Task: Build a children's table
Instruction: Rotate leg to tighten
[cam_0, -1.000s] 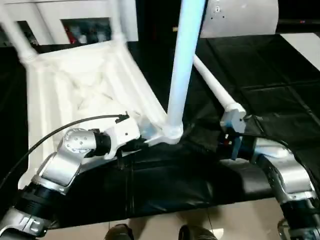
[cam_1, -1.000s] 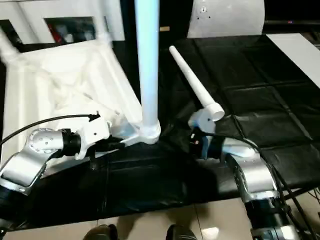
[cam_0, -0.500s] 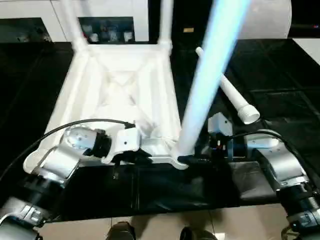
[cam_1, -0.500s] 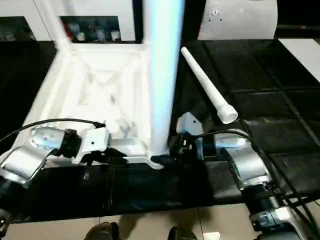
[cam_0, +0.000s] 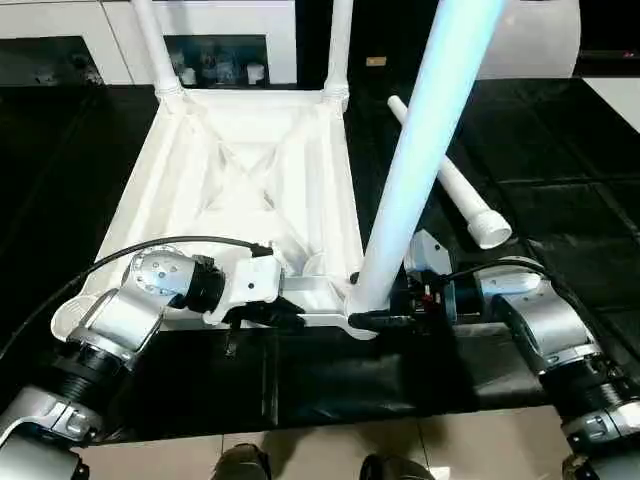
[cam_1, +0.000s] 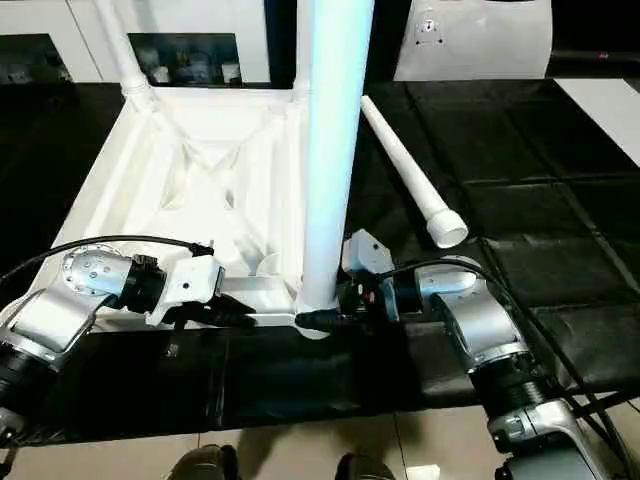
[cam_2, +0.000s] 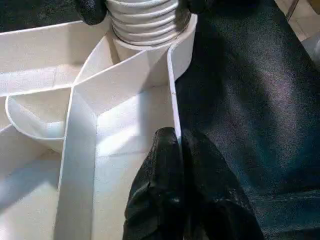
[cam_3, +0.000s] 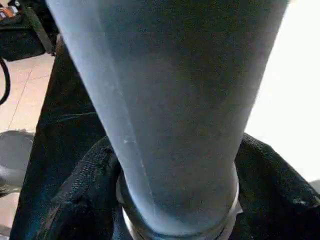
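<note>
Left gripper (cam_2: 177, 150) is clenched on the thin rim wall of the table top (cam_0: 240, 190), which lies upside down on the black mat (cam_0: 560, 200) w/ the ribbed underside facing up. In the left wrist view the two black fingers (cam_2: 162, 165) are pressed together, one on each side of the rim, just beside the near corner socket (cam_2: 150, 30). The threaded end of a leg sits in that socket.

Right gripper (cam_0: 385, 318) is at the same corner, coming from the opposite side to the left one. Its fingers (cam_3: 80, 195) are around the base of the upright leg (cam_0: 425, 140), one on each side, close to the leg surface. Whether they really press it, I cannot tell; the jaws are not fully closed.

Rel. to both grippers, the table top stretches away from them toward the white cabinet (cam_0: 230, 25) at the far side. Two more legs (cam_0: 155, 45) stand upright in the two far corners, well apart from the grippers.

A fourth leg (cam_0: 445, 170) lies loose on the mat beyond the right gripper, approx. pointing away from it, w/ its wide end nearest the gripper but not touching it.

Near edge of the mat is just behind both forearms; a lighter floor (cam_0: 480, 450) is below it.
</note>
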